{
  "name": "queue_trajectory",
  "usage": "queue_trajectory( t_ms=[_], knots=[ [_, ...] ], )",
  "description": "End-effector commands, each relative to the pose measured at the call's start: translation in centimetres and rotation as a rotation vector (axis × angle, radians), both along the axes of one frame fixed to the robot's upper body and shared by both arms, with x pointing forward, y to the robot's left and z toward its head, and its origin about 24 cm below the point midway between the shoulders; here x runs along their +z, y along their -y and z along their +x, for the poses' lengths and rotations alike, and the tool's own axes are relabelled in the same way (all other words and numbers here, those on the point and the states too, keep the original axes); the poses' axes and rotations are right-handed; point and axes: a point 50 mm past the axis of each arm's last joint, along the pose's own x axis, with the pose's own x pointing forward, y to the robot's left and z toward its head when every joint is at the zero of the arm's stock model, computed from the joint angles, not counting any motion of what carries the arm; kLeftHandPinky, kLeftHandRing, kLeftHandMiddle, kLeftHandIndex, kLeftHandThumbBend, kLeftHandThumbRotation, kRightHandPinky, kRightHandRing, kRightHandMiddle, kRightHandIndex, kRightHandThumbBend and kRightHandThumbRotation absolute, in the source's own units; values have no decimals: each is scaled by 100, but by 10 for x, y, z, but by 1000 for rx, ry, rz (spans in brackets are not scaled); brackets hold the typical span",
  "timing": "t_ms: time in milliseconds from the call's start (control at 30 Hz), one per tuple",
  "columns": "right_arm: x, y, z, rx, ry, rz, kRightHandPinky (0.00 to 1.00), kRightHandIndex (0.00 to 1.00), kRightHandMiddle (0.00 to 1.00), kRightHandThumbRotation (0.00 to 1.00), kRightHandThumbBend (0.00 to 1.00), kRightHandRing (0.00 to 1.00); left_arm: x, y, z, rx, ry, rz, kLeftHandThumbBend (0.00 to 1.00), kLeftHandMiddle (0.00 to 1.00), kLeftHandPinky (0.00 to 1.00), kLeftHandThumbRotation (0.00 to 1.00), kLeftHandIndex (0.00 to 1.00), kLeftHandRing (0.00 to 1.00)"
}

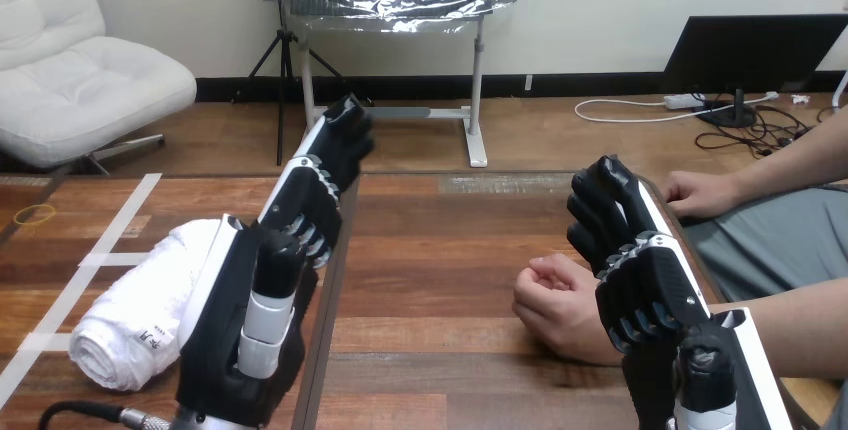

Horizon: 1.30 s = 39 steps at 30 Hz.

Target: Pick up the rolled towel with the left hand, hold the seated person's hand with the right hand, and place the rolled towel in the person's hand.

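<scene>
Rolled towel (150,295): white, laid on the wooden table (450,250) at its left side — not lifted.
Left hand (245,320): raised just right of the rolled towel, with its fingers stretched straight and pointed away from the robot. Nothing is grasped, and contact with the towel cannot be made out.
Right hand (650,285): held upright at the right, fingers relaxed and slightly bent, nothing enclosed.
Person's hand (555,305): rested on the table as a loose fist, just left of the right hand — whether the two touch cannot be told.
Person's other hand (700,193): laid at the table's far right edge, well apart from the towel.
</scene>
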Motion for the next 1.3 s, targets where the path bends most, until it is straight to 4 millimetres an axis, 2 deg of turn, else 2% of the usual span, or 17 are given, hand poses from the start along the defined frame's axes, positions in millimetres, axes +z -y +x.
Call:
queue_trajectory(
  t_ms=[0,333,433,633,733,933,1267],
  knots=[
    [9,-1,6,6,66,13,98,96,96,100,69,97,5,-2,10,54,27,-2,79,98,100,100,96,99],
    [9,-1,7,6,64,14,98,96,96,100,70,97,6,-14,26,218,60,105,74,99,100,97,98,99],
    [9,-1,7,6,66,13,98,96,96,100,70,97,6,-17,30,263,55,142,77,98,98,91,98,97],
    [9,-2,8,3,67,13,98,96,96,100,70,97,5,-20,38,327,50,182,89,99,98,80,98,98],
    [9,-2,8,6,68,14,98,96,96,100,70,97,5,-22,42,351,51,214,91,99,99,76,98,98],
    [9,-1,9,10,69,14,98,96,96,100,70,97,3,-27,51,389,41,260,84,100,100,63,100,100],
    [9,-1,10,10,75,13,98,96,96,100,70,97,-1,-34,62,439,-3,334,89,100,100,52,100,100]
  ],
)
